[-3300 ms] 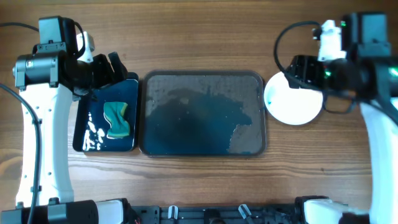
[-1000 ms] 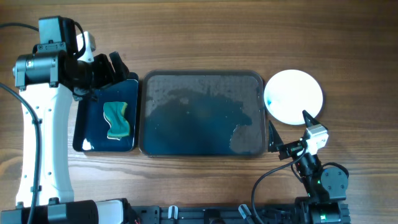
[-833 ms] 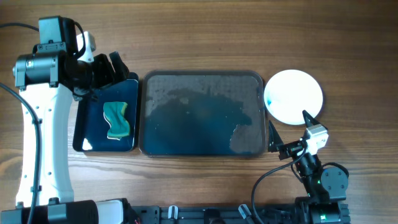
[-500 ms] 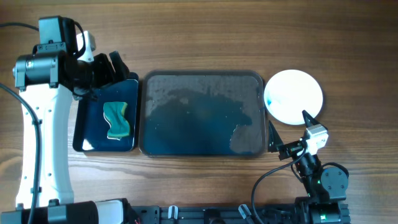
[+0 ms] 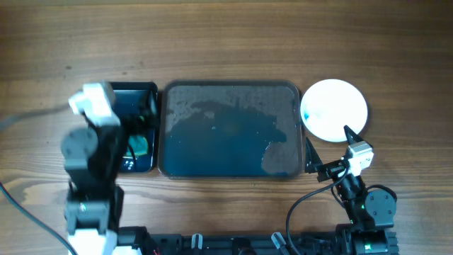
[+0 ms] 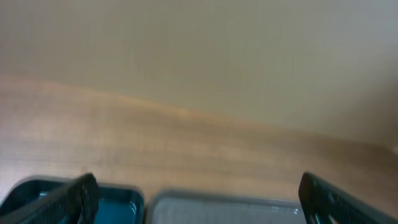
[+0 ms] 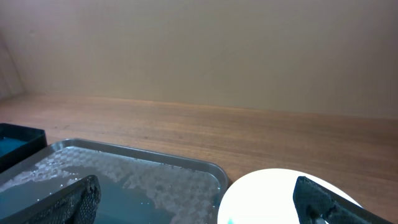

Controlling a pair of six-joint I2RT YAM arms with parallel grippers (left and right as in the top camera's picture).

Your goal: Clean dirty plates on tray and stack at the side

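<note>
The grey tray [image 5: 231, 88] lies mid-table, wet and foamy, with no plate on it. One white plate [image 5: 334, 110] rests on the wood just right of the tray. My right gripper [image 5: 330, 144] is open and empty, low at the front right, just in front of the plate. In the right wrist view its fingers [image 7: 199, 202] frame the tray corner [image 7: 143, 165] and the plate [image 7: 280, 193]. My left gripper [image 5: 139, 113] is over the blue basin; in the left wrist view [image 6: 199, 199] it is open and empty.
The blue water basin [image 5: 145, 91] stands left of the tray, half covered by my left arm, and a green sponge [image 5: 139, 146] lies in it. The left wrist view shows the basin edge [image 6: 121, 194] and the tray's far rim [image 6: 224, 202]. Bare wood lies beyond.
My left arm has swung from the basin's back left to the front left and now hangs over the basin. The right arm, plate and tray have not moved in the last second.
</note>
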